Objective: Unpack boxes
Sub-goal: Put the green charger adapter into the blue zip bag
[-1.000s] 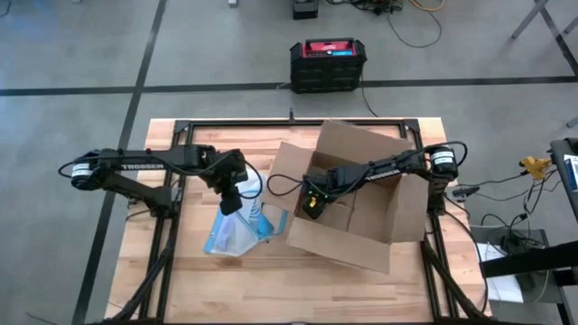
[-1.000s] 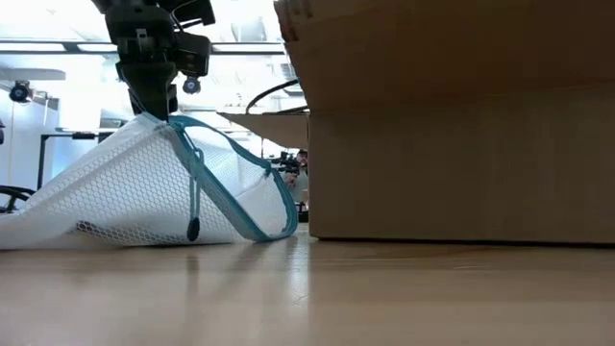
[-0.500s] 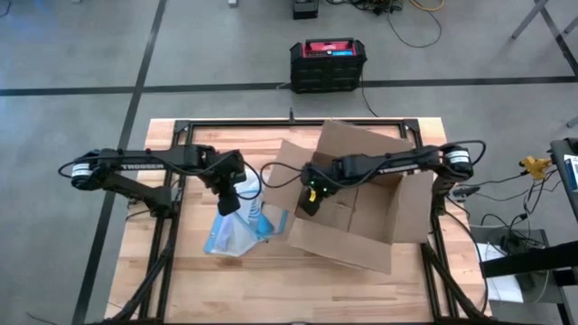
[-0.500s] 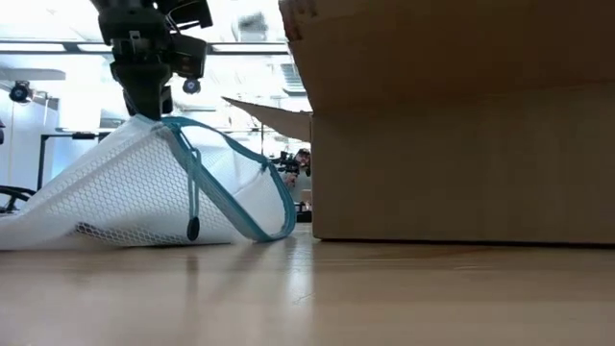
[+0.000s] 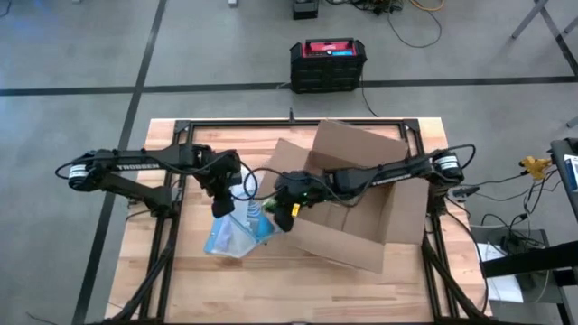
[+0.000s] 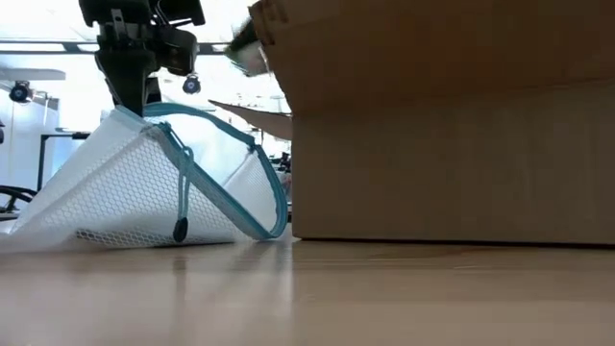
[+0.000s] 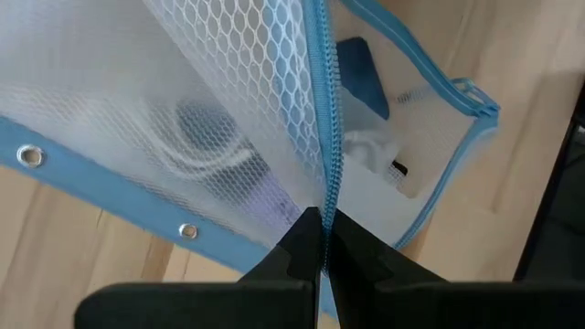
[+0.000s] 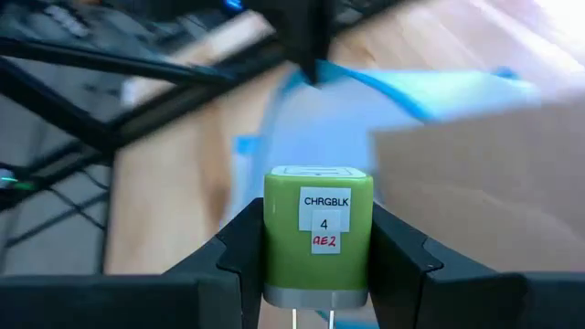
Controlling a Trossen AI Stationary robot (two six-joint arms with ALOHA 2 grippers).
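The brown cardboard box (image 5: 357,212) stands open on the table's right half and fills the right of the low view (image 6: 452,125). A clear mesh bag with blue edging (image 5: 237,231) lies left of it, one side on the wood (image 6: 115,207). My left gripper (image 5: 222,200) is shut on the bag's zipper edge. My right gripper (image 5: 291,208) is over the box's left wall, just right of the bag's raised mouth. It is shut on a green charger block (image 8: 318,239) labelled CHRGBLK. My left gripper pinches the bag's blue zipper edge (image 7: 325,196) between its two fingers, coming from above and pointing down. That edge is raised like a tent peak (image 6: 127,113), and the bag's lower side lies on the table. My right gripper pinches the charger block by its two opposite sides (image 8: 274,247) between the fingers (image 8: 233,256). The block is lifted clear, its labelled face (image 8: 325,217) and metal prongs (image 8: 294,316) bare.
A black crate with a red top (image 5: 328,63) sits on the floor beyond the table's far edge. The box's far flap (image 5: 357,144) stands up and its left flap (image 5: 287,161) leans outward. Bare wood lies along the near edge (image 5: 271,289).
My right gripper has come out of the box and travelled toward the table's left, over the box's left wall toward the bag, carrying the green block. The box has slid a little to the left. My left gripper, still holding the bag's edge, has shifted slightly left.
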